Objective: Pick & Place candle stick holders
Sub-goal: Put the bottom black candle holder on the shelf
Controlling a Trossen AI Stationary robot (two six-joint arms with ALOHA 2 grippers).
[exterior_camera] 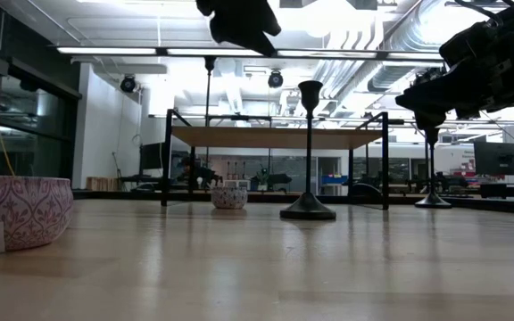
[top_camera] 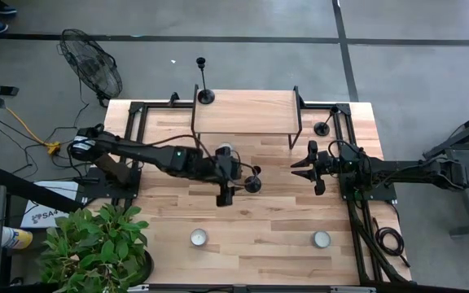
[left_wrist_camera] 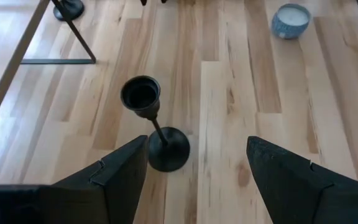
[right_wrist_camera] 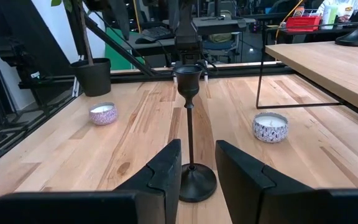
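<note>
Left gripper [top_camera: 233, 184] mid-frame, beside slim black metal candlestick [top_camera: 253, 182] standing on light wooden table [top_camera: 275, 220]. Right gripper [top_camera: 309, 167] right of centre. Second black candlestick [top_camera: 205, 89] on raised wooden shelf [top_camera: 247, 112], upper centre. Two small white candle cups [top_camera: 198, 238] along the bottom.

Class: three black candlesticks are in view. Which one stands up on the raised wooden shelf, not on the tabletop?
The candlestick at the shelf's back left corner. The other two stand on the table: one mid-table by the left claw, one right of the shelf.

both arms are dark and slender, with black cables trailing along their links. the left arm [top_camera: 149, 155] carries a small green light. broad, wedge-shaped black fingers [left_wrist_camera: 114, 177] end each.
</note>
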